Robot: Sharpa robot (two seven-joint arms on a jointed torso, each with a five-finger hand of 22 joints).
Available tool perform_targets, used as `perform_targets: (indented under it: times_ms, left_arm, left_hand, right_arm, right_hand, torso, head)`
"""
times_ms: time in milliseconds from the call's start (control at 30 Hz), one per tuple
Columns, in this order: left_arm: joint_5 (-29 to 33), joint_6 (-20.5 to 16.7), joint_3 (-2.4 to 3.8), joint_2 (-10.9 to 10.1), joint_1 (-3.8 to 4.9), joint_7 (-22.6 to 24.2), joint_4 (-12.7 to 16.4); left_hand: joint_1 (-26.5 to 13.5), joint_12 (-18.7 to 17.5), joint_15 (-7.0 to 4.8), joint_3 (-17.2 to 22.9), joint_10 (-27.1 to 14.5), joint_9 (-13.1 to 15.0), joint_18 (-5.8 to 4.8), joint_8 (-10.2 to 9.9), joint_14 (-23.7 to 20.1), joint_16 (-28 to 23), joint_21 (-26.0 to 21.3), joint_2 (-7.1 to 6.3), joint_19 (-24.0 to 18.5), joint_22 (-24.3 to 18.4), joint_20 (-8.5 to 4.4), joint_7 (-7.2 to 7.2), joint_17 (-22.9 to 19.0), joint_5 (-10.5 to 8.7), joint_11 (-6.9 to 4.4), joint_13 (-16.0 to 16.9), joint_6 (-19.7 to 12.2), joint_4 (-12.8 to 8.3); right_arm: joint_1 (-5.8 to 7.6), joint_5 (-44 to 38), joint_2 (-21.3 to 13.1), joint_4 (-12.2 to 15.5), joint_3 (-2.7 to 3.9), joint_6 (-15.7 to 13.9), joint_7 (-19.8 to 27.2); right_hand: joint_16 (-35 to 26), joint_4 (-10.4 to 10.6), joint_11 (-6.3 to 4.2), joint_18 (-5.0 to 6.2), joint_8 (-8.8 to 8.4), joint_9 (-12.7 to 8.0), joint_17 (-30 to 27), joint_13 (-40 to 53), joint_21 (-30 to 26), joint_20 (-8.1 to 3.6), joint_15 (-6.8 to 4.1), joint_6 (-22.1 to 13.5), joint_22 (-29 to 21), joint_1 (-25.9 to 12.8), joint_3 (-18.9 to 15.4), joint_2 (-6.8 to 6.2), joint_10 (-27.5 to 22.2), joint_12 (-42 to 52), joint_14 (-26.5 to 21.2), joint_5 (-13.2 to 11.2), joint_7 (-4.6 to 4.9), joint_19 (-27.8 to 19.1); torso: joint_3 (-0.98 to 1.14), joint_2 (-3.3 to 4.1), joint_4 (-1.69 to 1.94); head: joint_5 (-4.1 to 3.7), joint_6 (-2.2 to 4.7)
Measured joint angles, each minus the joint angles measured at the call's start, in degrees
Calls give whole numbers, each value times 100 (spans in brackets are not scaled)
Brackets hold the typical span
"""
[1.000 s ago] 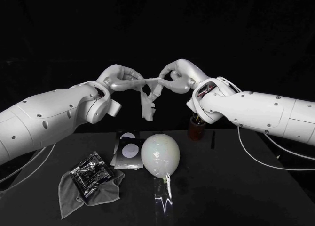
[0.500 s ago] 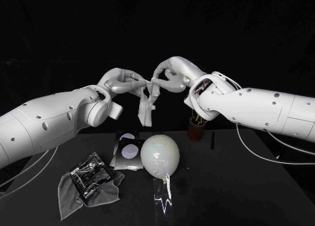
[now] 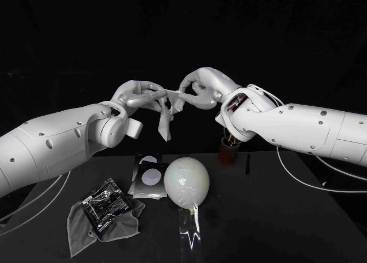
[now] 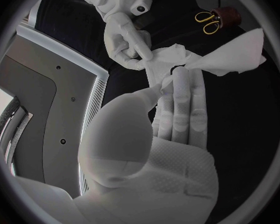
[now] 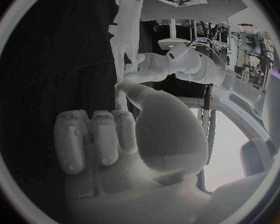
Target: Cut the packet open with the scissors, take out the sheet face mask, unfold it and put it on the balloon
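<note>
Hanging narrower now: face mask (image 3: 165,123)

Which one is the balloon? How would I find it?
Look at the black table in the head view. Near its middle, beside a dark flat sheet with pale round patches, lies the balloon. It is the only smooth, pale, egg-shaped thing there.

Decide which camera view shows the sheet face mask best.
Head view: the sheet face mask hangs full length from the left hand and right hand. Left wrist view shows it bunched; right wrist view, a strip.
</note>
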Motion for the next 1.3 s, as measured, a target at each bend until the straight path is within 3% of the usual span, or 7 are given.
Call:
perform_targets:
  times_ms: [133,333,433,733,1000,1200,1300]
  left_arm:
    - [177,205,2,-22,-42,4,37]
    - [297,473,0,-11,-198,4,27]
    - [330,588,-2,-9,-270,4,-8]
    - [320,970,-9,-16,-386,-26,-34]
    - [240,1104,-12,-15,-429,-36,-48]
    - [165,1076,-12,-16,-441,-27,-60]
    - [88,1019,-12,-15,-449,-26,-63]
  left_hand:
    - [-20,-52,87,-23,-103,-73,-2,-28,-298,-139,-174,-19,-177,-83,91,38,2,0,102,-6,-61,87]
    - [10,-250,342,-20,-409,-372,-20,-265,-1270,-770,-675,-181,-996,-247,395,127,-169,2,232,-77,-76,180]
    - [10,-341,449,-62,-558,-528,-139,-386,-1582,-939,-888,-297,-1335,-249,544,167,-210,3,308,-120,-36,222]
    - [-193,-516,685,-245,-852,-1016,-140,-817,-2425,-1215,-1356,-812,-2033,-249,903,216,-272,3,438,-240,78,435]
    - [-214,-671,931,-405,-1133,-1329,-140,-1118,-3272,-1322,-1486,-999,-2446,-242,1082,131,-303,2,653,-339,54,591]
    - [-134,-750,1070,-581,-1452,-1500,-146,-1256,-3738,-1132,-1486,-1079,-2716,-242,1090,132,-209,2,791,-406,55,559]
    - [-93,-750,1098,-676,-1634,-1566,-228,-1303,-3962,-1013,-1486,-1120,-2866,-242,1085,132,-158,2,806,-427,55,512]
  right_arm:
    - [0,86,-3,57,0,-74,-33]
    - [0,276,30,55,0,-232,-70]
    - [0,377,48,38,2,-304,-86]
    - [0,613,54,43,3,-423,-118]
    - [0,697,19,44,4,-441,-147]
    - [0,715,13,51,4,-447,-167]
    - [0,719,21,60,4,-452,-173]
  right_hand:
    - [6,0,0,0,-5,0,0,1,0,0,0,0,0,0,0,0,0,0,0,0,0,0]
    - [16,0,0,0,-15,0,-1,2,-1,0,0,0,-3,40,-1,-7,0,-1,0,-2,-1,0]
    - [16,0,0,0,-19,0,-4,2,-1,0,0,0,-5,40,-1,-7,0,-1,0,-2,-1,0]
    - [13,0,0,0,10,0,-5,-2,-6,0,0,-1,-3,47,-2,0,0,-9,0,-13,-2,0]
    - [11,-17,0,0,10,0,-3,-2,-12,0,0,-9,-1,47,16,0,0,-20,0,-25,-10,0]
    - [-4,-18,0,0,8,0,0,1,-16,0,0,-9,0,47,17,-1,0,0,0,1,-10,0]
    - [15,-18,0,0,2,0,0,1,-16,0,0,-9,0,46,17,-1,0,0,0,1,-10,0]
  torso:
    - [0,0,2]
    - [0,0,1]
    - [0,2,0]
    - [-3,3,7]
    - [-5,-3,4]
    - [-2,-3,5]
    - [0,-2,7]
  head:
    - [-7,-3]
    - [-25,1]
    - [-31,1]
    - [-57,-31]
    - [-51,-34]
    - [-48,-30]
    - [-52,-30]
